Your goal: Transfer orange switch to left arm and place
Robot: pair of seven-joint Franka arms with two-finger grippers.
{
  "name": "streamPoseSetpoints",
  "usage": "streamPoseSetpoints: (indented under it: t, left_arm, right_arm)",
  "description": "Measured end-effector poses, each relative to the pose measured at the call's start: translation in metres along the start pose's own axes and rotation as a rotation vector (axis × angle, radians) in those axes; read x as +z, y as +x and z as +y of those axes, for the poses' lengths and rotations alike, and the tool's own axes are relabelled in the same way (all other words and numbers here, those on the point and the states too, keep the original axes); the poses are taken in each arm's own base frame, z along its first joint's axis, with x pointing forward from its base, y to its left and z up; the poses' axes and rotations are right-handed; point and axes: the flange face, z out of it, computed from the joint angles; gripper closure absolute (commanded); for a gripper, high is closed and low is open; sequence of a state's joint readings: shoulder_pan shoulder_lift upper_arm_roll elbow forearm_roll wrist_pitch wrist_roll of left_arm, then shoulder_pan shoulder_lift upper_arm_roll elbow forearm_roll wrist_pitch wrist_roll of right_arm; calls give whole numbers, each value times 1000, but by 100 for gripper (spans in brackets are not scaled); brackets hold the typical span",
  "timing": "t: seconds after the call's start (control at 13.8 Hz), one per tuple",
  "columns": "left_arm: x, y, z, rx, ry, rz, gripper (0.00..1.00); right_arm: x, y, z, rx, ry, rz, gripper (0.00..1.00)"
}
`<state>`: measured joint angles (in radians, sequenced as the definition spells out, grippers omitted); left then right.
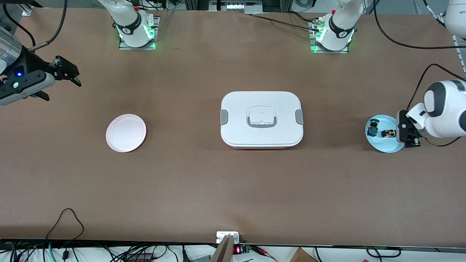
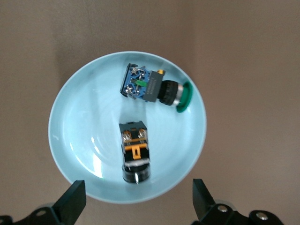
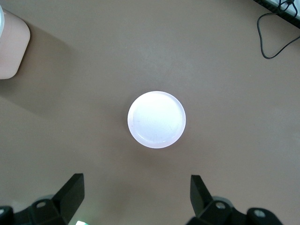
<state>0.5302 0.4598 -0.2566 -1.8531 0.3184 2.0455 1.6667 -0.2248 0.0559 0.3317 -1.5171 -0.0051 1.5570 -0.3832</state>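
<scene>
With fingers spread, the left tool (image 2: 136,199) over the blue plate (image 2: 75,126) could nudge or grab the green-capped switch (image 2: 152,88) lying near the orange switch (image 2: 134,151), while the right tool (image 3: 136,197), also spread, waits above the pink plate (image 3: 156,119).

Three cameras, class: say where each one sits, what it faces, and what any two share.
Front view: high across the table, facing both bases; box mid-table.
Left wrist view: on the left arm, looking down at the blue plate holding the orange switch; left claw open.
Right wrist view: above the pink plate; right claw open.
Front and left wrist views share the blue plate.
</scene>
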Motion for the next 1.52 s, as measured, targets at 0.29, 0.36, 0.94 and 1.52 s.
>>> streamPoseSetpoints:
  t: [0.29,0.36,0.94,1.52]
  left_arm:
    - [-44,-11,9,-272,-117,64,0]
    - [-53,-10,12,-361,-153,74,0]
    - [-225,124,37,-977,-179,-16,0]
    - [-315,133,74,-1447,-18,141,0]
  right_arm:
    - [-1,-1,0,39,-9,-2,0]
    - [-1,-1,1,48,-10,-4,0]
    - [28,-4,13,137,-6,-35,0]
    - [17,-4,1,276,-14,-16,0]
